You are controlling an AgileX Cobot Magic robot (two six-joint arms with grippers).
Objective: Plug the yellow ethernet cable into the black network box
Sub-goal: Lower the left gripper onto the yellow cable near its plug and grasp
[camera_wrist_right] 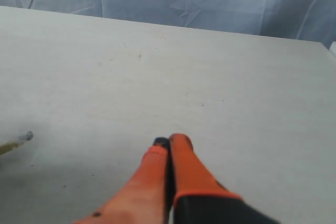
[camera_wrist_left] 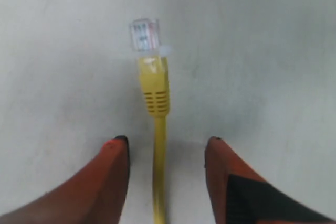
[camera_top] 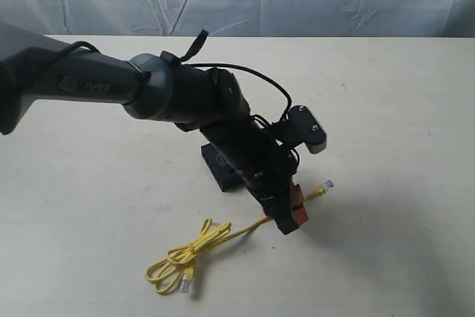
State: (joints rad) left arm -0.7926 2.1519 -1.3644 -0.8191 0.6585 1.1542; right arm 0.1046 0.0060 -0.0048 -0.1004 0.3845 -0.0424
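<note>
Two grippers, only one at work. Left gripper (camera_wrist_left: 167,142) has its orange-padded fingers parted wide, straddling the thin bright-yellow ethernet cable (camera_wrist_left: 159,182) just behind its boot. The pads stand clear of the cord on both sides, so nothing is held yet. Right gripper (camera_wrist_right: 169,140) is pinched fully together on nothing, poised over bare tabletop away from the work.

Cable position: the small clear plastic plug (camera_top: 326,184) on the free end appears to lie on the pale beige table (camera_top: 386,94), about mid-table. The cord runs back under the left gripper. The rest sits in a loose coil (camera_top: 185,257) toward the table edge nearest the exterior camera, with the second plug tucked in beside it. The small flat black network box (camera_top: 217,164) also lies mid-table, mostly hidden beneath the left arm, near the free plug but apart from it. Its port side cannot be made out.

Handling, my judgement: the cord is light and limp — taken far from the end, it would let the plug droop and twist. The plug is hard and slick, and its thin latch tab looks breakable. The best hold looks to be the ribbed yellow boot (camera_wrist_left: 155,90) right behind the plug — it is the stiffest part, steers the tip and leaves the clear nose free for the port. Slack looks ample, so coil drag should be slight.
</note>
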